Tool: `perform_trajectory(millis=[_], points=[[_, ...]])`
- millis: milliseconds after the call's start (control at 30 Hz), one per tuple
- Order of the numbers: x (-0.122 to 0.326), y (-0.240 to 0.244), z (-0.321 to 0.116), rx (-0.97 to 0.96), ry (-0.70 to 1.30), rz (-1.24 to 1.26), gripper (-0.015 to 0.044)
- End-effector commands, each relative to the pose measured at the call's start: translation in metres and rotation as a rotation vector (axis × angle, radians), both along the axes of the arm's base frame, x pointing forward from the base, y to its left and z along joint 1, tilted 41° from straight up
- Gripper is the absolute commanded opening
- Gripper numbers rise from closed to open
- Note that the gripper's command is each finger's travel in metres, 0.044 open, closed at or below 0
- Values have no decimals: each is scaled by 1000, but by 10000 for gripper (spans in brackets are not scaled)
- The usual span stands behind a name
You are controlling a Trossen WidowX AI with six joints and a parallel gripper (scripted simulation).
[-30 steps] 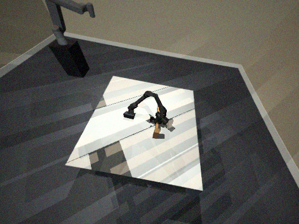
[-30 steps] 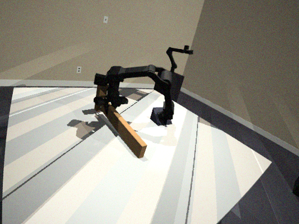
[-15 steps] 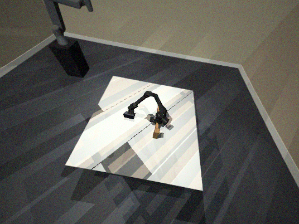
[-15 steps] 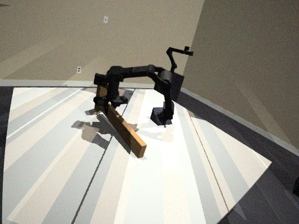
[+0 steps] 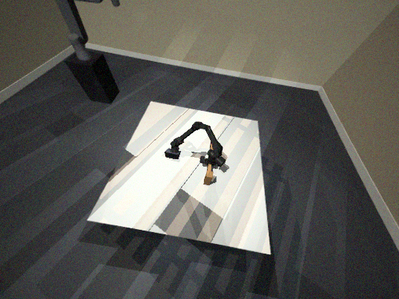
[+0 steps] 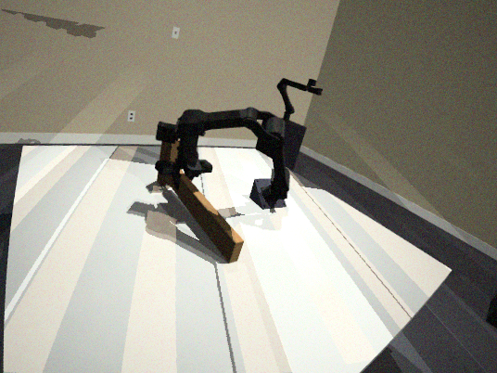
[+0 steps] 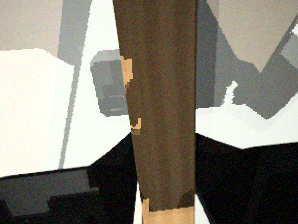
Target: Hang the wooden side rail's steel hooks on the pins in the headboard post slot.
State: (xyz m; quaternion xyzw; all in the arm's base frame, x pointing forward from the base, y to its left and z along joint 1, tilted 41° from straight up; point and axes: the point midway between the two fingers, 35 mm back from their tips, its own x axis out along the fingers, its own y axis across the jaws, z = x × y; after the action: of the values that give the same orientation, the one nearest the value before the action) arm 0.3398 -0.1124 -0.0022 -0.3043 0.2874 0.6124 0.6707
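Note:
The wooden rail (image 5: 209, 173) (image 6: 209, 215) (image 7: 162, 80) slopes down from my gripper; its far end appears to rest on the table (image 5: 130, 193) (image 6: 93, 288). My gripper (image 5: 211, 161) (image 6: 182, 173) (image 7: 155, 131) is shut on the rail close to its post end, with one black finger on each side. The wooden headboard post (image 6: 169, 152) stands upright right behind the gripper in the exterior view. The near end of the rail is at or very close to the post. The hooks, slot and pins are hidden, so I cannot tell whether the hooks sit on the pins.
My arm's base (image 5: 172, 153) (image 6: 269, 195) stands on the table to one side of the rail. A second arm on a dark pedestal (image 5: 93, 78) (image 6: 295, 139) stands beyond the table. Hard shadows and stripes cross the tabletop.

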Motion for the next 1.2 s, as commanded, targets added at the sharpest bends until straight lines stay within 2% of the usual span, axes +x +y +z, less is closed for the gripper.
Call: perform_trajectory(millis=[0, 1167], points=[[0, -6, 1, -5, -8, -8, 0], [-1, -8, -2, -6, -8, -8, 0]])
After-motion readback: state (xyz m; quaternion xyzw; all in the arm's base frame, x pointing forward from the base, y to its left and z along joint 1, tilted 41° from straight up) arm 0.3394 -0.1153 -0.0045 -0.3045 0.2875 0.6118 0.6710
